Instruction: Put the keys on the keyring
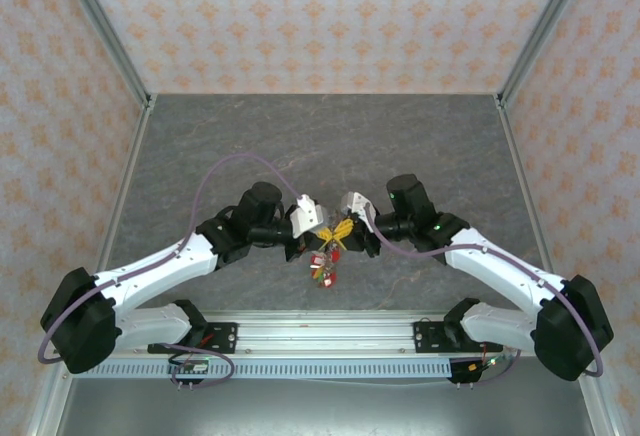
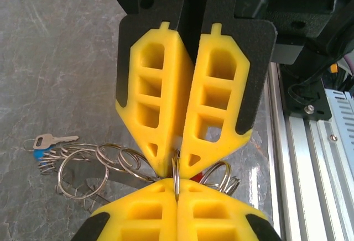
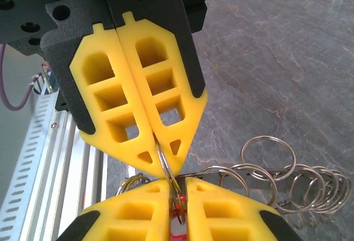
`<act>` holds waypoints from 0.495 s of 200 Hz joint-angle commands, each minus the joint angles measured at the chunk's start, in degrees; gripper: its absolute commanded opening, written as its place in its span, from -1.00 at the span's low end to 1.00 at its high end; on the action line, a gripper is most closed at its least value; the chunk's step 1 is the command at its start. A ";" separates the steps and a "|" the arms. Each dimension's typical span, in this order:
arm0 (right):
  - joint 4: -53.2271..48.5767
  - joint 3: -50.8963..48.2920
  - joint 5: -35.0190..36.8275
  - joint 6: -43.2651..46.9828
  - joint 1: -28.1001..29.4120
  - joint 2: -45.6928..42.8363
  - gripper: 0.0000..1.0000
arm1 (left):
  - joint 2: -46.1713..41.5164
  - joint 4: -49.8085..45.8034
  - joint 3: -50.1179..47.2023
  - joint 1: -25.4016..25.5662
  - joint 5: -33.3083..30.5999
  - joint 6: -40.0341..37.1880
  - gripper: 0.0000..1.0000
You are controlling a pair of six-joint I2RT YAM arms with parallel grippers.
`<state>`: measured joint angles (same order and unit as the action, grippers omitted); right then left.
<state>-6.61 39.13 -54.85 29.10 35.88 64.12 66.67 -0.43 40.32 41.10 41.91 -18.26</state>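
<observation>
Keyring (image 2: pixel 176 172) clamped in left jaws, right jaws part open around it, two pairs tip to tip, one blue-tagged key (image 2: pixel 52 139) visible

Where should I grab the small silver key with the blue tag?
Probably its flat blade, pinched across both faces from the side away from the tangled steel rings: the small silver key shows its blade free, while its head and blue tag sit among them.

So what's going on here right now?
The left tool and the right tool meet tip to tip over the table, the left shut on a thin metal ring, the right part open around it. A bunch of linked rings and a key with a blue tag trail beside it. Whether a key is being threaded is hidden by the tips.
</observation>
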 commanded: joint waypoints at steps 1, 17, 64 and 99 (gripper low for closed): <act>6.25 -0.72 -1.94 -1.84 -0.67 -0.92 -0.81 | -2.42 8.03 0.59 0.47 5.87 1.50 -1.00; 6.21 -0.58 -1.02 -1.85 -0.81 -1.09 -0.91 | -2.88 6.45 0.68 0.47 4.51 0.99 -1.00; -1.77 3.24 0.29 2.46 -0.72 -1.00 -1.00 | -2.89 -5.17 3.24 0.55 -2.41 -4.52 -0.61; -9.39 6.82 3.26 7.10 0.26 -0.23 -1.00 | -1.71 -10.65 5.28 0.64 -5.70 -7.39 -0.58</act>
<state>-11.77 41.34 -53.41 31.55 35.33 63.77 65.10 -5.54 42.85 41.25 38.92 -21.98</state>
